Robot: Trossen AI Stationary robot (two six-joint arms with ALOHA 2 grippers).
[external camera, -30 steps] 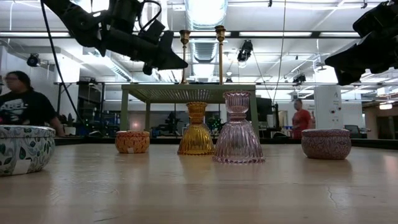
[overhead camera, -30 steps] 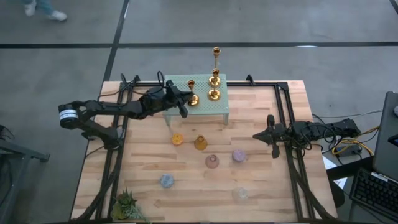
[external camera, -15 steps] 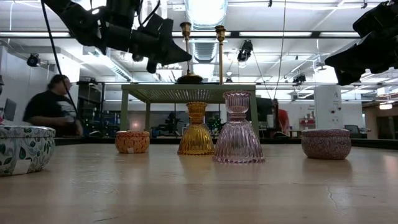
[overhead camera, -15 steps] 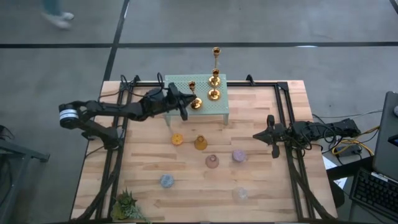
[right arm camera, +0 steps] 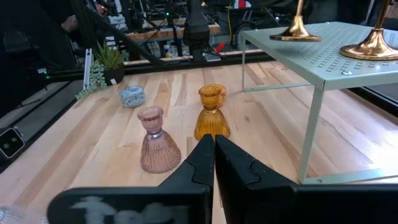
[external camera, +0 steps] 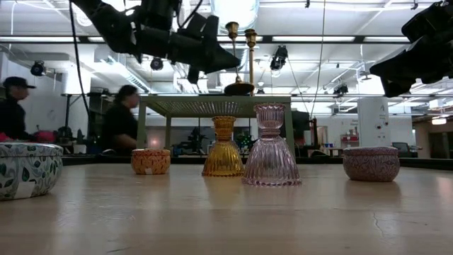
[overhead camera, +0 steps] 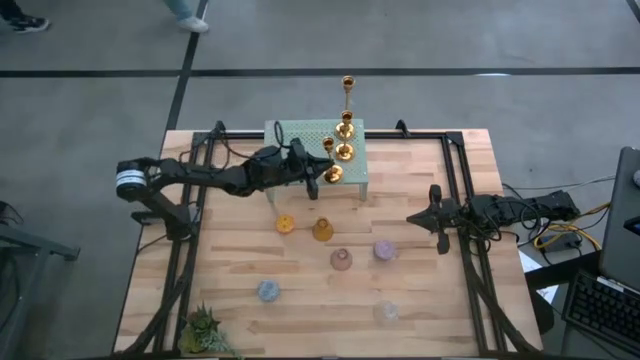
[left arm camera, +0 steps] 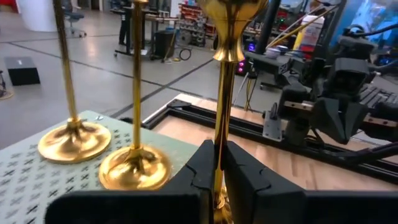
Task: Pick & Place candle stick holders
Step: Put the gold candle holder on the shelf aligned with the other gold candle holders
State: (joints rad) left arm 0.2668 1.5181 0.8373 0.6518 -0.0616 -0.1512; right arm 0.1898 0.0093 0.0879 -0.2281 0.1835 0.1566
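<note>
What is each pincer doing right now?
Left pincer: shut on gold candlestick over the green stand.
Right pincer: shut, empty.

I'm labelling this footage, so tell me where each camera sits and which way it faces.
High: overhead, straight down; both arms, mint-green perforated metal stand.
Low: tabletop level, facing the room; ribbed pink glass holder, arms above.
Left wrist: left pincer shut on slender gold candlestick.
Right wrist: shut right pincer.
Shared: the pink holder, low and right wrist.
</note>
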